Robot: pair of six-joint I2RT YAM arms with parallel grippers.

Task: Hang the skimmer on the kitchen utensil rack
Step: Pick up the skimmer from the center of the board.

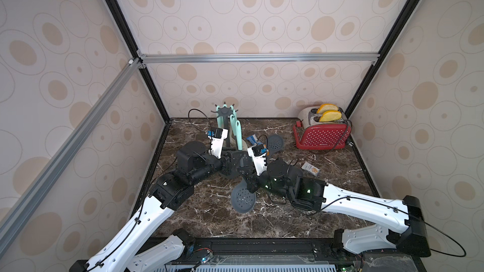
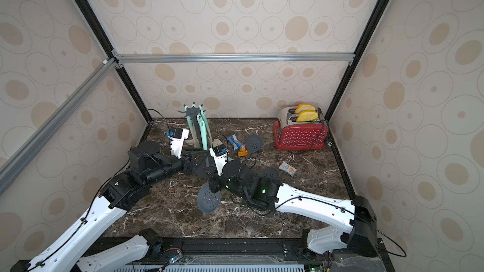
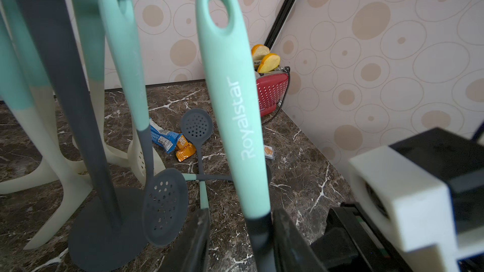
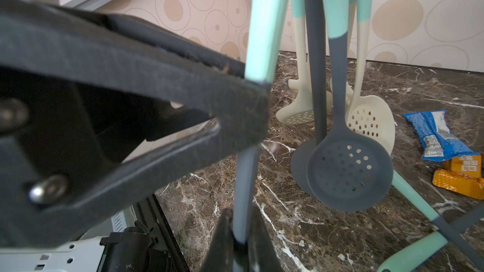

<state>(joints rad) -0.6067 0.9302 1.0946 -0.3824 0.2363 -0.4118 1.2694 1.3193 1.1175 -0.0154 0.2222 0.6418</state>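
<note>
A: Where's the skimmer (image 1: 243, 200) got to?

B: Right beside the kitchen utensil rack (image 1: 224, 112), on the robot's side of it. It's standing more or less upright, perforated head down, mint handle up alongside the rack's pole. The eye at the top of the handle is close to the rack's hooks but sits on none of them; you can see wallpaper straight through it.

A: And what's got hold of it?

B: The right gripper (image 4: 242, 234) is clamped tight on the thin grey neck, a little above the head. The left gripper (image 3: 243, 218) has its jaws either side of the same stem, where grey meets mint, still well apart, with a gap wider than the stem showing on one side. It isn't biting.

A: Will it behave?

B: I'd guess it's light, and the head looks soft enough to wobble if it's swung briskly. The handle seems stiff but smooth, so it could twist in a loose pinch. The best hold, I'd say, is low on the mint part or on the neck, well short of the eye — that has to stay free for a hook. Another skimmer (image 3: 163, 205) already hangs from the rack just next to it — easy to knock.
</note>
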